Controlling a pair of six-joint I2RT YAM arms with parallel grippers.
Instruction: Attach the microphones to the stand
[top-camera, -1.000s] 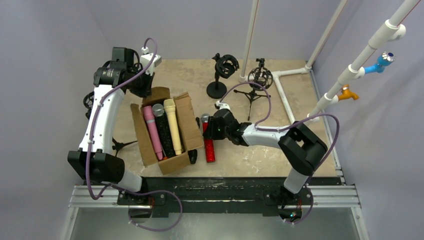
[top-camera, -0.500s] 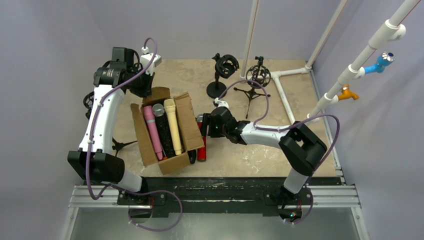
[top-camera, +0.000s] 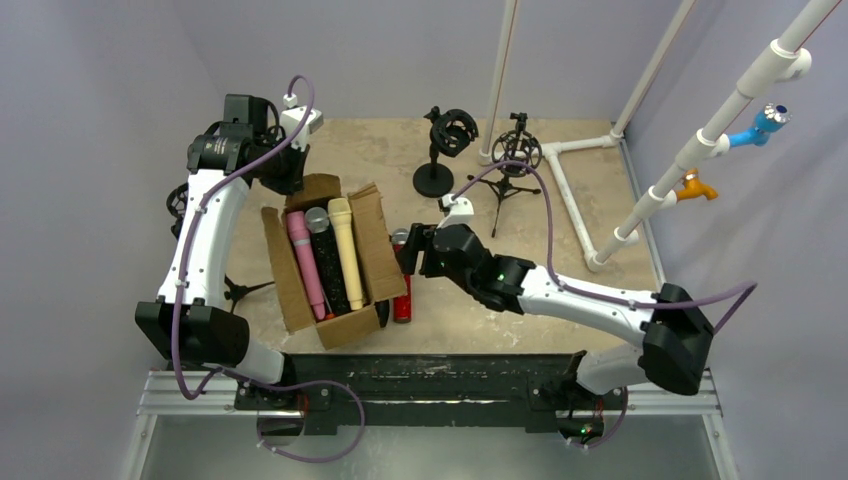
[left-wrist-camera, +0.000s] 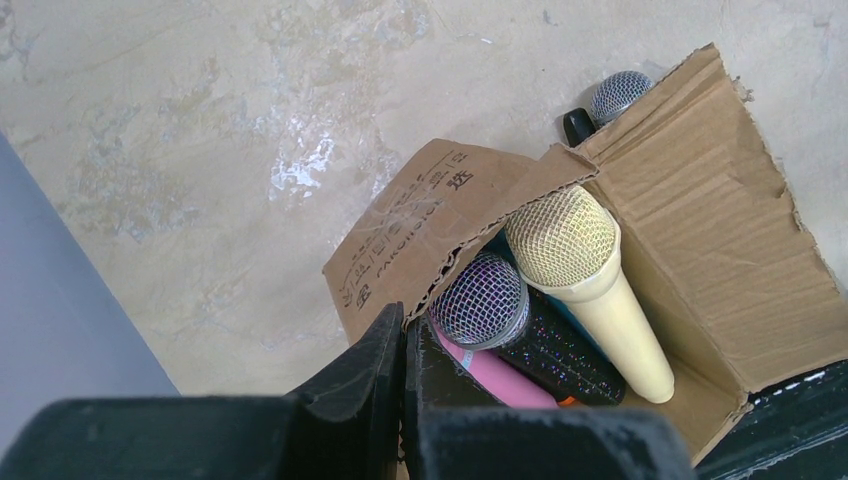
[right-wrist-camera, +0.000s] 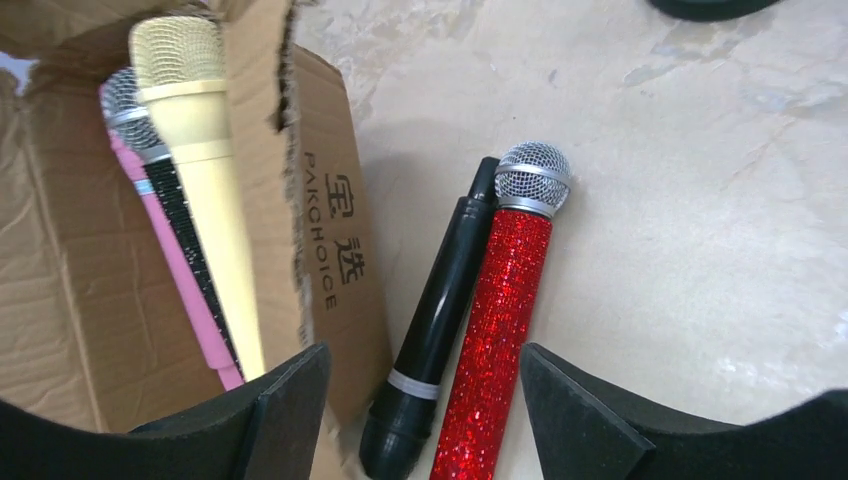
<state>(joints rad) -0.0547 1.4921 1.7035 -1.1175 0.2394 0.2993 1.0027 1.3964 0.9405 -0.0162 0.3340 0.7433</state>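
Observation:
A brown cardboard box (top-camera: 372, 255) holds a pink microphone (top-camera: 305, 265), a black glittery microphone (top-camera: 326, 262) and a cream microphone (top-camera: 346, 250). A glittery red microphone (top-camera: 403, 292) and a black microphone (right-wrist-camera: 440, 300) lie side by side on the table against the box's right flap. My right gripper (top-camera: 412, 250) is open well above these two; in the right wrist view (right-wrist-camera: 425, 352) the red microphone (right-wrist-camera: 500, 320) lies between the fingers. My left gripper (top-camera: 288, 172) is shut on the box's far flap (left-wrist-camera: 440, 215). Two stands (top-camera: 436, 160) (top-camera: 512, 165) are at the back.
A white pipe frame (top-camera: 565, 190) rises at the back right, with blue and orange fittings on its slanted pipe. Another black stand (top-camera: 180, 200) is partly hidden behind my left arm at the table's left edge.
The red microphone slid left against the box and the black microphone. My right arm's elbow swung out to the right while the gripper rose over the microphones. The left arm has not moved.

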